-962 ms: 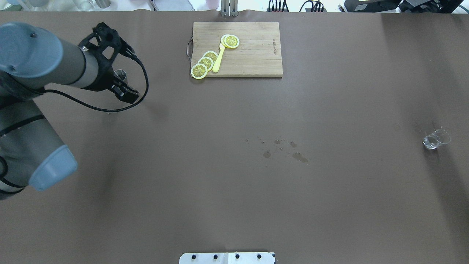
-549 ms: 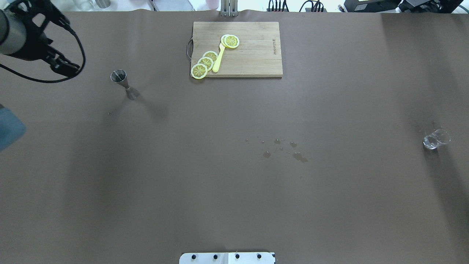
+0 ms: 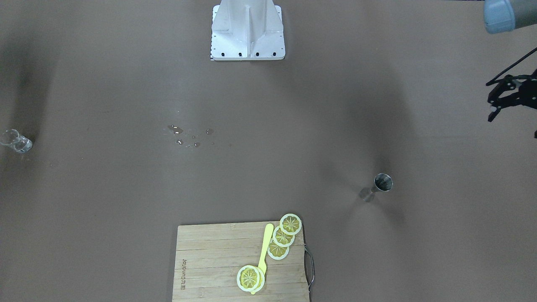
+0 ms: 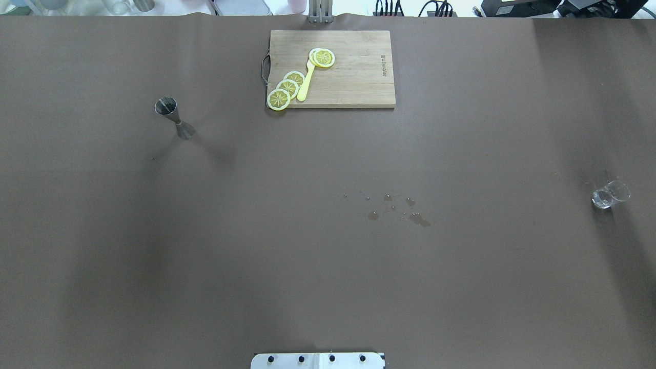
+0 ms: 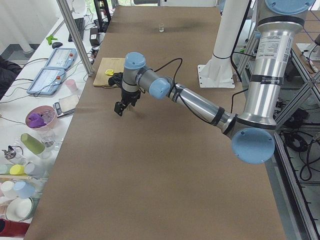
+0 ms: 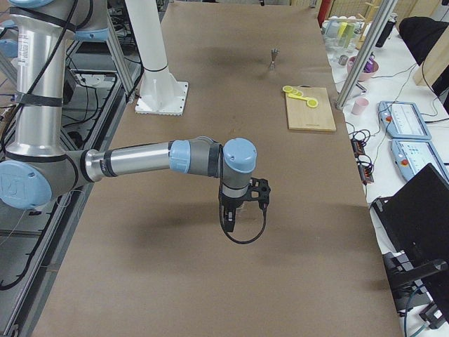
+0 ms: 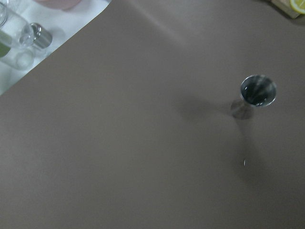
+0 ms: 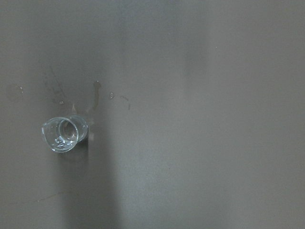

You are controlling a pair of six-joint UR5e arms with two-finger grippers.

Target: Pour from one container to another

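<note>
Metal cup point(image 4: 169, 111): It stood upright near the left end of the worktop point(image 4: 307, 287), closer to the far edge. Nothing touched it.
Glass point(image 4: 610, 195): It stood near the right end of the worktop, well apart from the metal cup.
Overhead view: It showed both cups but no arm at all.
Side views: Only these showed whole arms. The left arm point(image 5: 200, 102) reached out over the left end, and the right arm point(image 6: 140, 160) hung well above the right end.
Front view: It caught just a bit of the left arm at the picture's right edge, where the black end part was partly cut off.
Left jaws: They were too small and dark to see well. I cannot tell if they were open or closed.
Right jaws: They showed only from the side, so I cannot tell that either.
Wrist views: The left one looked down into the metal cup, which was dark and shiny inside. The right one looked down into the glass, with wet marks beside it.
Hard to see: I could not tell what was inside either cup.
Around: A cutting board point(image 4: 353, 72) lay at the middle of the far edge. Lemon slices point(image 4: 287, 88) and a yellow knife point(image 4: 306, 82) lay on it. Water drops point(image 4: 397, 209) sat near the middle of the worktop.
</note>
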